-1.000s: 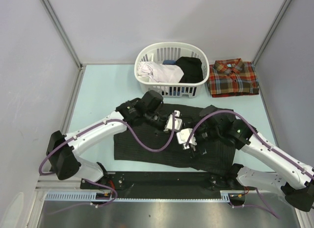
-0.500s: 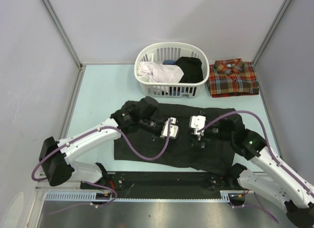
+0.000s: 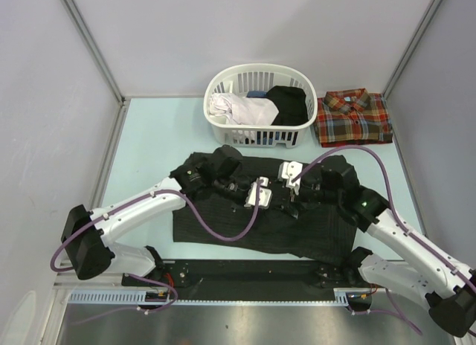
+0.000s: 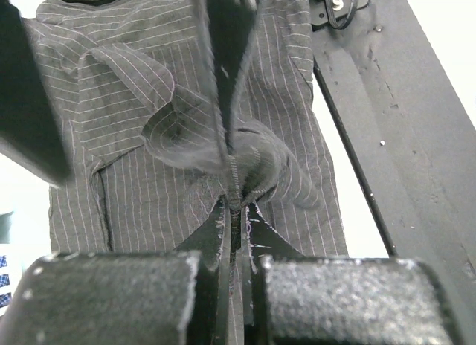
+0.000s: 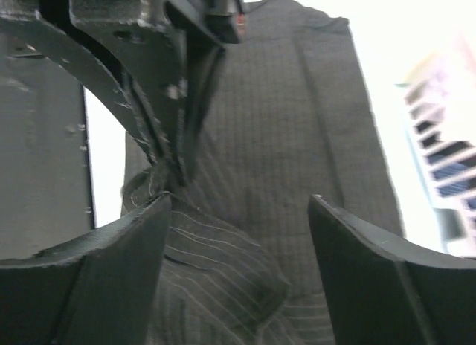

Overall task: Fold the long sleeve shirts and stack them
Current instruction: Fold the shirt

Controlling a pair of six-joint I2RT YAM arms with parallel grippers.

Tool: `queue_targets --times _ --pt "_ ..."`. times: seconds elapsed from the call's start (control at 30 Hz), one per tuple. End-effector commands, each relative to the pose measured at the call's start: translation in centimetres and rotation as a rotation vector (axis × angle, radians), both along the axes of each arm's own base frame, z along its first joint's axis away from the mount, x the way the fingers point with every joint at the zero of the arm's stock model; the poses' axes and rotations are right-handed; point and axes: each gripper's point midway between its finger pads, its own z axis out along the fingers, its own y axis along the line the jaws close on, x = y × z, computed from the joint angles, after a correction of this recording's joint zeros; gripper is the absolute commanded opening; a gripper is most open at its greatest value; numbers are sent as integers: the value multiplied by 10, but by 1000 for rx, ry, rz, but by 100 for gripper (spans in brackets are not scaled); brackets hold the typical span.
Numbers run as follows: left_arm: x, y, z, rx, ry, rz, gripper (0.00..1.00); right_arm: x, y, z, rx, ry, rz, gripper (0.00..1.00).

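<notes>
left gripper (image 4: 234, 211): fingers pressed together on a raised pinch of the pinstripe shirt (image 4: 149, 100); the cloth puckers up into the tips.
right gripper (image 5: 239, 207): fingers spread wide, clamping nothing; poised over a rumpled fold right beside the left gripper's pinch.
right finger contact with fabric: cannot tell.
pinstripe shirt, position: dark charcoal with thin pale stripes; spread across the near centre of the table (image 3: 149, 137), mostly flat, bunched only where the two grippers meet.
plaid shirt (image 3: 353, 118): red-orange-green, folded to a neat rectangle with the collar on top; far right of the table, well apart from the pinstripe shirt.
basket (image 3: 223, 88): white, slotted walls, far centre, just left of the plaid shirt; holds a white cloth (image 3: 230, 107) and a black cloth (image 3: 288, 103).
</notes>
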Motion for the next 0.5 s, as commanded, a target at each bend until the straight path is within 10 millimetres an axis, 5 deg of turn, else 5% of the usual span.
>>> queue_targets --times 0.0,0.13,0.33,0.47 --pt "10 -11 28 -70 -17 25 0 -12 18 28 83 20 75 73" --pt "12 -7 21 -51 -7 44 0 -19 14 27 72 11 98 72" --pt "19 -4 14 -37 -8 74 0 -31 -2 37 71 9 103 83" --pt "21 -12 27 -82 23 104 0 -24 4 34 117 52 55 85"
